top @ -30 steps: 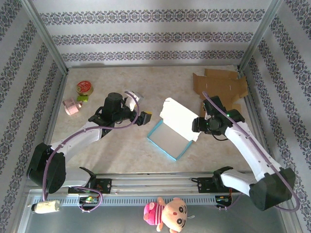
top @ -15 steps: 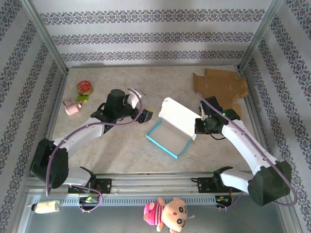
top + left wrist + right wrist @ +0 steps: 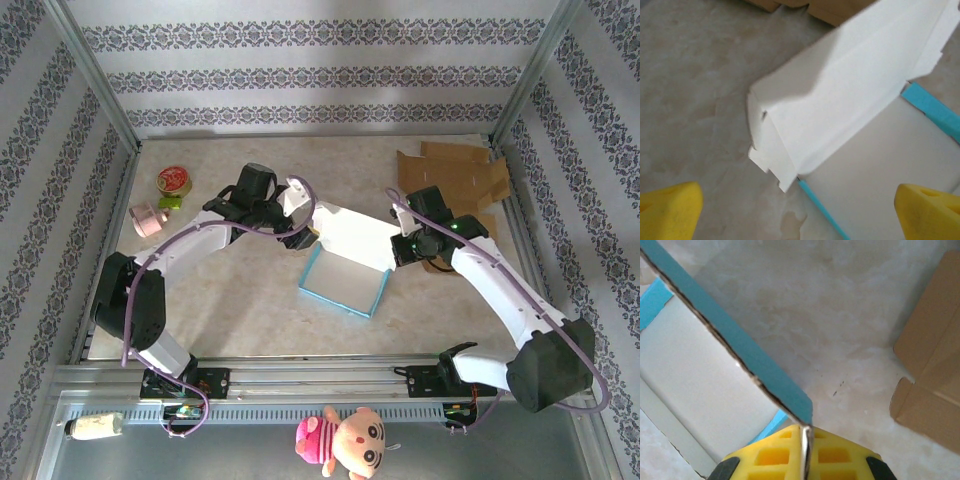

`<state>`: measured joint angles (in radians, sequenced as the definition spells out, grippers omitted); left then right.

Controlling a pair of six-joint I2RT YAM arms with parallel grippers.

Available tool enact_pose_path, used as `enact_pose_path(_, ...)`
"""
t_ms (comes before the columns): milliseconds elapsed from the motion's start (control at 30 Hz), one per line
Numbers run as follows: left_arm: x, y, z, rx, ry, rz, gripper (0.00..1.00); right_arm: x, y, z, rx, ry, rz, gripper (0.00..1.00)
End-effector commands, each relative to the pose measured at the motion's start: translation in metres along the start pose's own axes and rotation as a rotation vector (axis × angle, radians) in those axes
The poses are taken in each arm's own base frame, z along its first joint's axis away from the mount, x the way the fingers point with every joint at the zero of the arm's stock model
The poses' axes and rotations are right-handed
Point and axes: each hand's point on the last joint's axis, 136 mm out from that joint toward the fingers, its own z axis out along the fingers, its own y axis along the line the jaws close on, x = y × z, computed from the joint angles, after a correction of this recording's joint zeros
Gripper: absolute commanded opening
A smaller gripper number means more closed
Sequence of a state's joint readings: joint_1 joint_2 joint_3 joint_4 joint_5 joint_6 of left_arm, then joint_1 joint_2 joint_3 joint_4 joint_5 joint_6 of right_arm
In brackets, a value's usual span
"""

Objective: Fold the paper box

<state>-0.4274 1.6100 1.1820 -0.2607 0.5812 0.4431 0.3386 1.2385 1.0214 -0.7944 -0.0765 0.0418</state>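
Across the pale marbled worktop (image 3: 230, 300), near its middle: the paper box (image 3: 345, 275), white inside with blue edging, with a flat tray and one broad white flap raised toward the far side. At far right, apart from it, flat brown cardboard (image 3: 455, 180). Left tool (image 3: 799, 212) spread wide beside the flap's left corner, gripping nothing. Right tool (image 3: 804, 442) clamped tight on the box's blue-faced right-hand edge. At far left, a small round tin (image 3: 174, 181) and a pink roll (image 3: 148, 220).

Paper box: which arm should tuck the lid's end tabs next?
Left, likely. The left tool is open, facing the tabbed corner of the raised lid; the right tool is shut on a blue-edged wall of the paper box.
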Motion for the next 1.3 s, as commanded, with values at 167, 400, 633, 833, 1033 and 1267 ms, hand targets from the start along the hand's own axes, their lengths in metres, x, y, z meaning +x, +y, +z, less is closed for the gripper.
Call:
enact_pose_path(167, -0.001, 0.021, 0.012, -0.019, -0.009, 0.048, 0.98, -0.02, 0.011, 0.0, -0.019, -0.035, -0.121, 0.0)
enact_pose_path(400, -0.004, 0.051, 0.02, -0.079, -0.023, 0.039, 0.96, -0.025, 0.014, 0.001, -0.019, -0.038, -0.138, 0.0)
enact_pose_path(633, -0.005, 0.047, 0.027, -0.023, -0.02, 0.022, 0.74, -0.032, 0.013, 0.002, -0.011, -0.04, -0.14, 0.0)
enact_pose_path(833, -0.004, 0.05, 0.033, -0.01, -0.005, -0.008, 0.43, -0.037, 0.011, 0.002, 0.007, -0.044, -0.131, 0.0)
enact_pose_path(1033, -0.015, 0.065, 0.03, -0.073, -0.012, -0.117, 0.0, -0.055, 0.006, 0.003, 0.041, -0.084, 0.011, 0.0)
enact_pose_path(1267, -0.047, 0.115, 0.011, -0.405, -0.077, -0.388, 0.0, -0.112, 0.005, 0.009, 0.056, -0.202, 0.423, 0.0)
